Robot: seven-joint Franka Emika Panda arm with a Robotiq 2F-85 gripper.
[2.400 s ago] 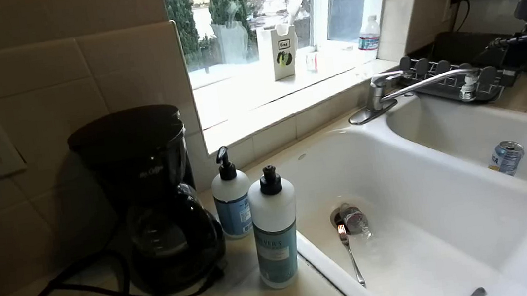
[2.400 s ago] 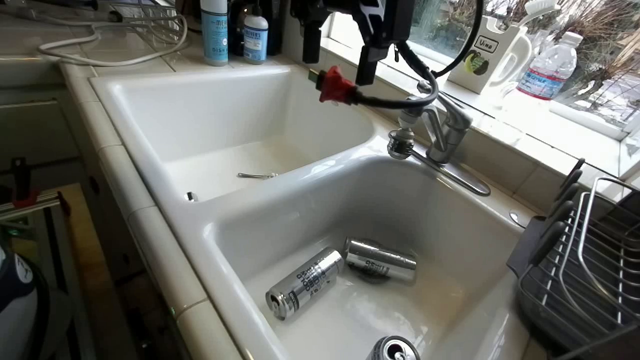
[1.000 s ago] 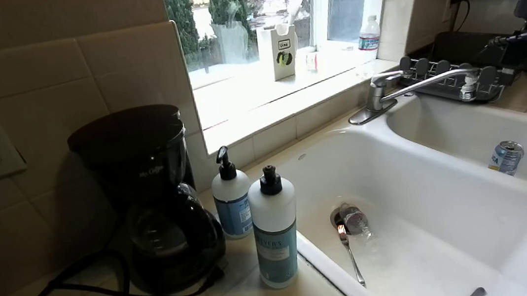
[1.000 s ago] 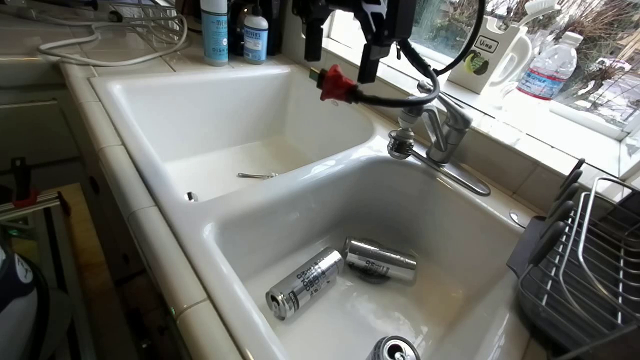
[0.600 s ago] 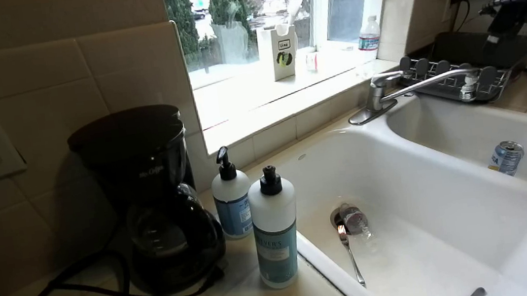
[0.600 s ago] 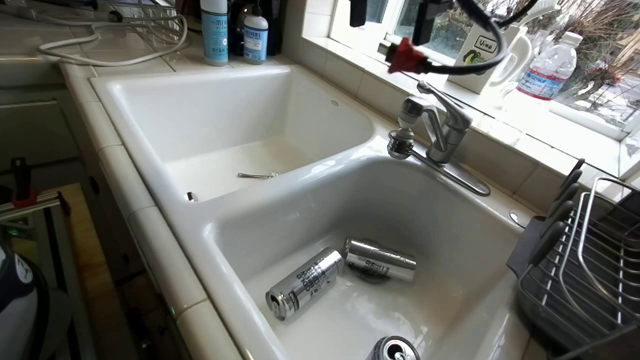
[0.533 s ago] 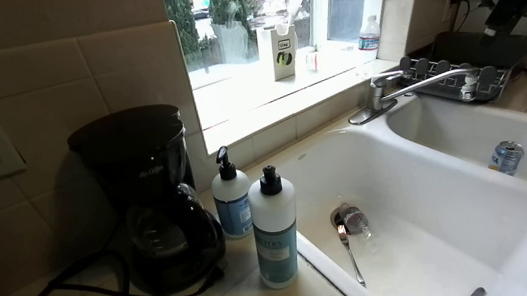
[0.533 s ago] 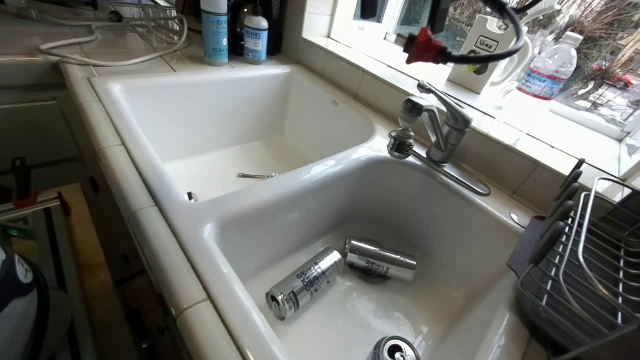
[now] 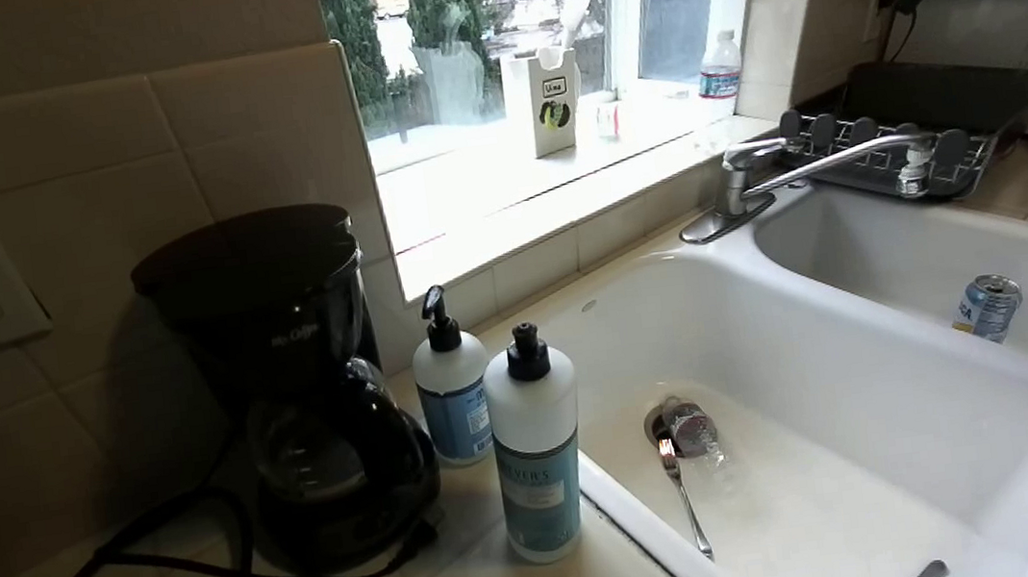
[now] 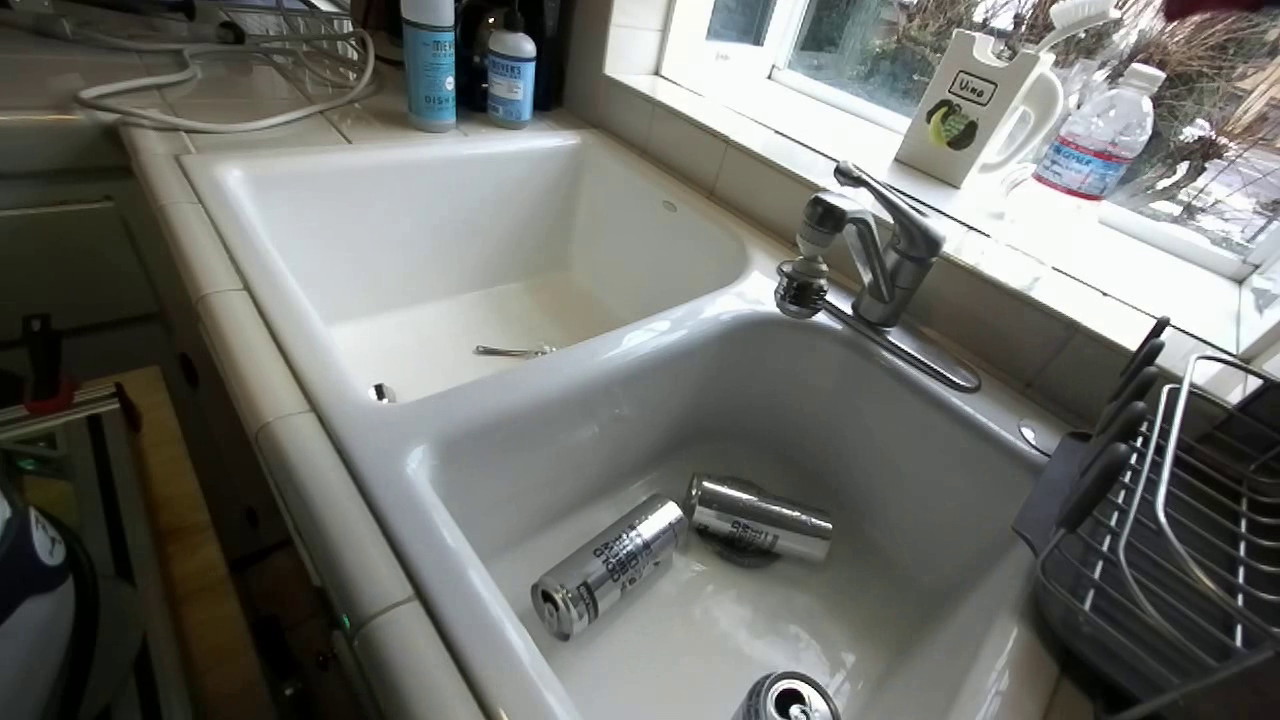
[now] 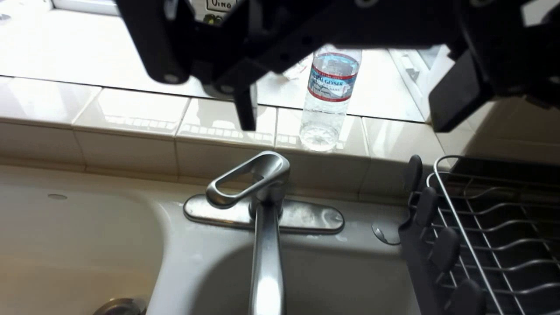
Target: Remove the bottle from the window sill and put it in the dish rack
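Observation:
The bottle (image 10: 1100,130) is a clear plastic water bottle with a red-and-blue label and white cap. It stands upright on the bright white window sill (image 10: 1140,240), and shows in an exterior view (image 9: 720,67). In the wrist view the bottle (image 11: 330,87) lies between my fingers but beyond them; its top is hidden behind my gripper (image 11: 345,124). The gripper is open and empty, fingers wide apart. In an exterior view a dark part of it shows at the top right, above the dish rack (image 9: 886,159). The dark wire dish rack (image 10: 1190,510) stands right of the sink.
The faucet (image 10: 890,250) stands in front of the sill. A white Vino jug (image 10: 965,115) with a brush stands beside the bottle. Cans (image 10: 615,565) lie in the double sink (image 10: 640,400). Pump bottles (image 9: 536,441) and a coffee maker (image 9: 270,355) stand on the counter.
My gripper has risen from above the sink. It has left the top of an exterior view, and moved up and left in the exterior view where it still shows. The bottle has not moved.

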